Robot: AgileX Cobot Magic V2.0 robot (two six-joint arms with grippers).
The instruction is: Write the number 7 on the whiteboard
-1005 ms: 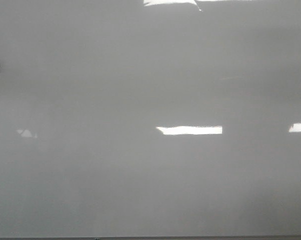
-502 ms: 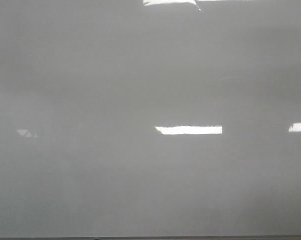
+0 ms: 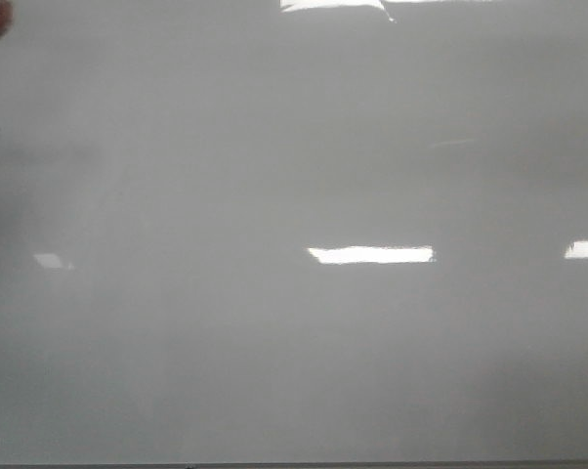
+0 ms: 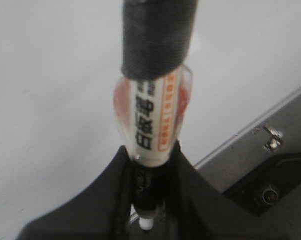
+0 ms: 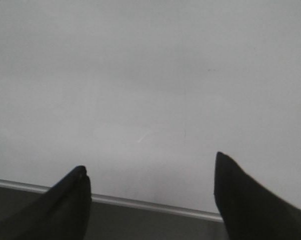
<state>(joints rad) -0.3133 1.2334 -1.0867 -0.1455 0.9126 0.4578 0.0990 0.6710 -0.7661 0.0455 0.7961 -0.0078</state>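
Glossy pale grey whiteboard [image 3: 294,342] fills the bench, bare of any stroke. The left hand [image 4: 148,165] grips a whiteboard marker [image 4: 153,125], its long axis along the fingers. The right hand [image 5: 150,187] hangs above the board's edge, jaws spread, gripping nothing.

Robot test bench or lab setting suggested. View filled by glossy pale whiteboard [image 3: 294,342], bordered by thin metal frame [image 5: 140,202]. Long rectangular reflections [image 3: 370,254] of ceiling strip lights seen on board, as found in office or lab. Dark equipment panel with metal latch [image 4: 271,137] seen beside board edge.
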